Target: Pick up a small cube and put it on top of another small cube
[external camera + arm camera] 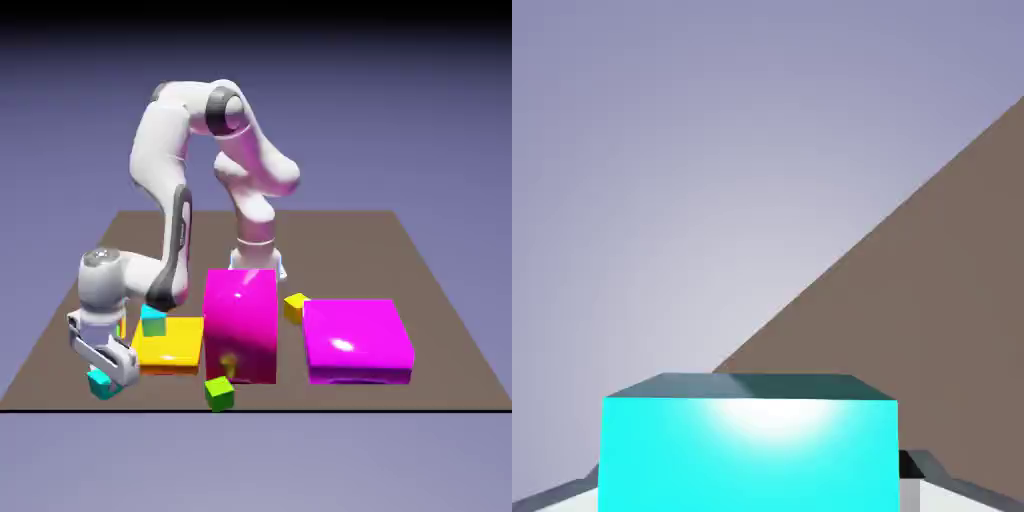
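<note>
The tool (104,376) is pinching one small cyan cube (749,455) between its fingertips (near the counter's (330,255) edge), while the other cyan cube (153,321) is sitting apart.

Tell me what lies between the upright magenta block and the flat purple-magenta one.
Exterior view: bare tabletop, with the small yellow cube at or near the gap's far end.

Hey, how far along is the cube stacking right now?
Reaching a cube looks done: one cyan cube sits between the gripper's closed-in fingers. The other cyan cube is on the orange block, with no cube on it. Stacking is left.
</note>
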Available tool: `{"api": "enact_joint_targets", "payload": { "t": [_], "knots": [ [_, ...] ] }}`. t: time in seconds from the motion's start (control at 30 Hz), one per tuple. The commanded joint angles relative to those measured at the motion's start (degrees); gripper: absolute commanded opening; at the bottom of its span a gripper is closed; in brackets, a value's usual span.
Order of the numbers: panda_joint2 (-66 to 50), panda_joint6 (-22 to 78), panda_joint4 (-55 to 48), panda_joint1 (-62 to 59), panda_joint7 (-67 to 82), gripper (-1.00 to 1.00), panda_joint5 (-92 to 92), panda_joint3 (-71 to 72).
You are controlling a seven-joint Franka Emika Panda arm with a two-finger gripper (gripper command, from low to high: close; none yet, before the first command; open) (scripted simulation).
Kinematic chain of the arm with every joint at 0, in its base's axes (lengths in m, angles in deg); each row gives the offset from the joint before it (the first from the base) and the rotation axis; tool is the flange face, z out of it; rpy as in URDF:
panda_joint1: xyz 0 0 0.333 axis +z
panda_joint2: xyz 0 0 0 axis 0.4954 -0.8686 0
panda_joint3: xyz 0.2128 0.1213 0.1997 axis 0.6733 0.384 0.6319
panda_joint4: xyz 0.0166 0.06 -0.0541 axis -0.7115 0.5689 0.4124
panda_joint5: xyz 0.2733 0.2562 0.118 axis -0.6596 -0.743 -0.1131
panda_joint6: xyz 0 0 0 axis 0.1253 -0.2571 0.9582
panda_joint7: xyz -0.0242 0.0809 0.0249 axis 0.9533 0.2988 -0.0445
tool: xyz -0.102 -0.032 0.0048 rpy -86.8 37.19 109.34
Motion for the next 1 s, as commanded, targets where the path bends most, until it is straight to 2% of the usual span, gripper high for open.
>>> {"api": "enact_joint_targets", "payload": {
  "t": [0.0,0.63,0.9,0.93,0.97],
  "knots": [
    [2.1,0.4,1.8,-0.4,-1.5,-1.00,0.0,0.3],
    [40.8,7.6,34.6,-8.1,-28.8,-1.00,0.8,5.9],
    [28.3,-4.7,34.8,-8.0,-34.9,-1.00,9.0,3.6],
    [28.3,-4.7,34.8,-8.0,-34.9,1.00,9.0,3.6],
    [28.3,-4.7,34.8,-8.0,-34.9,1.00,9.0,3.6]
  ]
}}
